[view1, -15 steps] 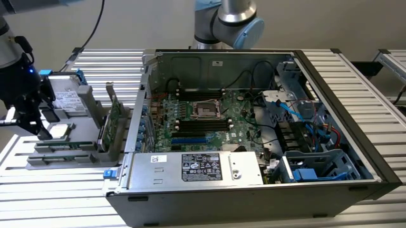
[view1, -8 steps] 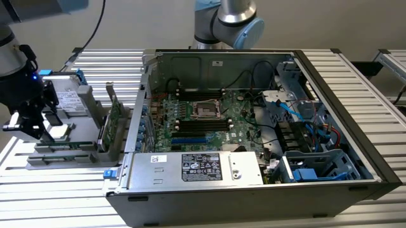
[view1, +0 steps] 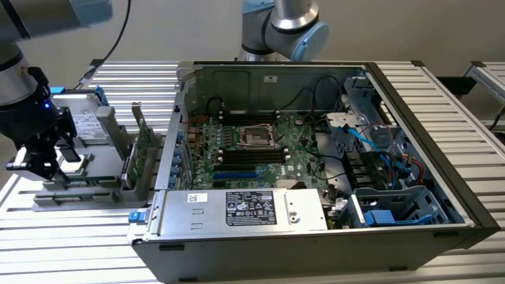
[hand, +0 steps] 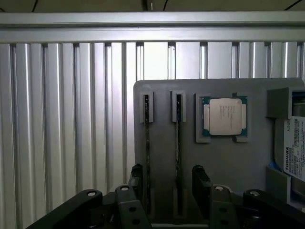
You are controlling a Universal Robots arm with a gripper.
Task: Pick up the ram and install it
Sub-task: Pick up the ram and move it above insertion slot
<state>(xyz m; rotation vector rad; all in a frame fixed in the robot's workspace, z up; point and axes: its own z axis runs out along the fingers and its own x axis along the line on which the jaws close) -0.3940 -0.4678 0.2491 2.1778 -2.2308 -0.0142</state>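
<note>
Plainly at the pick-up step, with the pincer (hand: pixel 169 181) spread wide and empty over the ram (hand: pixel 178 157), standing on edge in the grey holder (hand: pixel 224 162) beside the processor (hand: pixel 222 117), and calling for jaws centred on that stick alone, clear of its neighbour (hand: pixel 147 157).

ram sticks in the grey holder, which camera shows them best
The wrist view: two ram sticks stand edge-on in slots of the grey holder, with the open claw right over them. The exterior view gives just two thin green strips low in the holder, partly behind the claw.
</note>
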